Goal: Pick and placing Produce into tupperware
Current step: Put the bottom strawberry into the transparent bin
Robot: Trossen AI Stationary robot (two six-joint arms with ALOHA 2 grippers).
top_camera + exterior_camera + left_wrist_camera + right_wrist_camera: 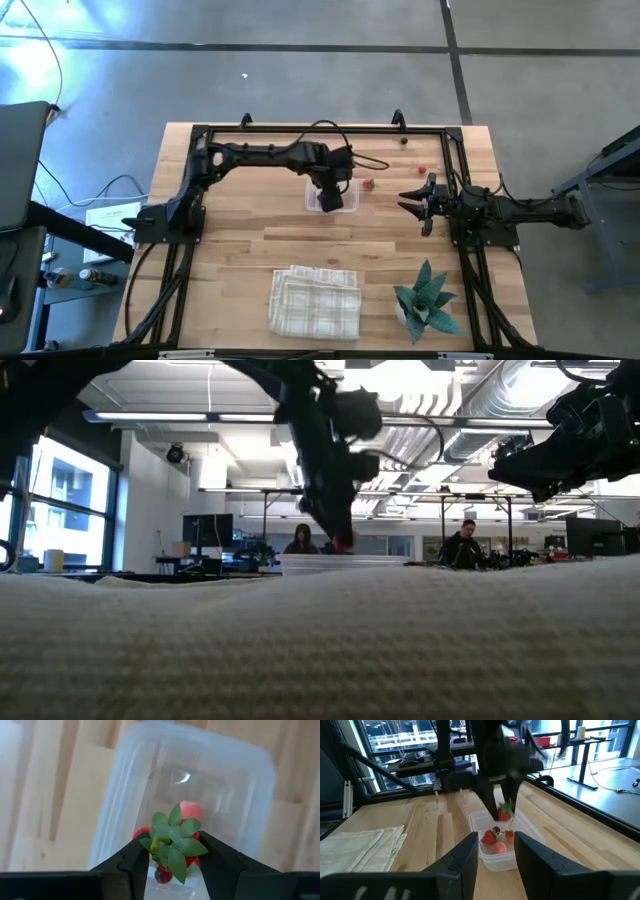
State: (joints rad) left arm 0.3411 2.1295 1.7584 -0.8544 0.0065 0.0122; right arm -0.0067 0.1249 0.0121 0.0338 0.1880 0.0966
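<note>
Placing step: left gripper (172, 851) clamped on a leafy red strawberry (175, 842) directly above the tupperware (130, 785), next only opening the fingers; right gripper (496, 851) apart, waiting beside.

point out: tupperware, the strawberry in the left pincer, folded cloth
tupperware (496, 861): right wrist view, its near clear wall.
strawberry (174, 842): left wrist view, green leafy cap between the left pincer's fingers.
folded cloth (315, 300): high view, middle of the checked top.
</note>
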